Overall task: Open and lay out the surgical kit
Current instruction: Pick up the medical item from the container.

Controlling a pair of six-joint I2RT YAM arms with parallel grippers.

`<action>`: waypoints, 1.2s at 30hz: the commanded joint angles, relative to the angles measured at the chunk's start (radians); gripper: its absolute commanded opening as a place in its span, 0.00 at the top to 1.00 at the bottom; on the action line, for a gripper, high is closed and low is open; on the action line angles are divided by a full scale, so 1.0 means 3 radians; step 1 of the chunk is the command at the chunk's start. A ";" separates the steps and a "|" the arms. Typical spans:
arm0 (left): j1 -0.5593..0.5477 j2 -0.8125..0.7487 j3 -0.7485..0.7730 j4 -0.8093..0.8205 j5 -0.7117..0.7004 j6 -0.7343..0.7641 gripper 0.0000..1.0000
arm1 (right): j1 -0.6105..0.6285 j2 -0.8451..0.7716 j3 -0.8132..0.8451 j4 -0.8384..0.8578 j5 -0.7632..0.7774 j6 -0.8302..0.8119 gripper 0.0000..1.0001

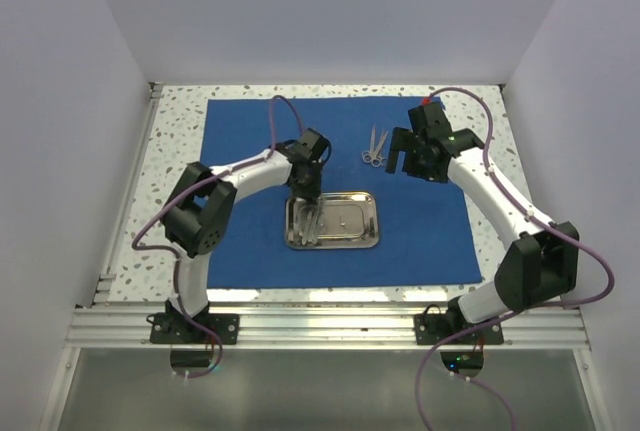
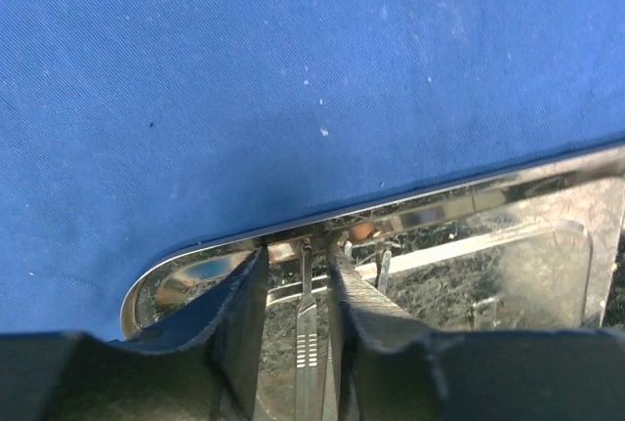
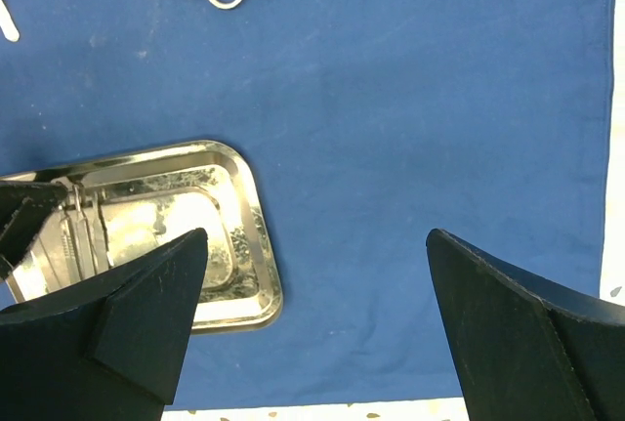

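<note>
Top external view: the blue cloth [image 1: 240, 151] lies flat and wide on the speckled bench [image 1: 175, 131]. The shiny tray [image 1: 352, 221] sits on the cloth, near the front edge and about in the middle. The left hand [image 1: 305, 209] reaches down into the left end of the tray. The right hand [image 1: 408, 156] hangs over the cloth, behind the tray and off to the right, well apart from it. Two scissor tools [image 1: 374, 147] lie side by side on the cloth just to the left of the right hand.

In the left wrist view, the left hand's fingers [image 2: 234, 328] stand a little apart, one on each side of a thin tool [image 2: 307, 343] that lies in the tray. The tool is long, flat and silver, with small ridges across its handle. There is a gap between it and the finger on the left side of this view, so the hand is not pinching it. The other finger is just beside it. More thin silver tools lie next to it, but they are hard to tell apart.

The right hand is spread wide and holds nothing.

The tray is a metal rectangle with round corners and a raised rim, and it shines like a mirror. The cloth is soft and woven, with tiny white specks of lint. The scissor tools have round finger rings. The fingers of both hands are black and shaped like wedges.
</note>
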 commanded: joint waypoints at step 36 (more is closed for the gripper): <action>0.0310 0.0425 0.1982 -0.1157 -0.0793 0.0409 1.00 | -0.0002 -0.0314 0.0159 -0.0348 0.0159 -0.0251 0.03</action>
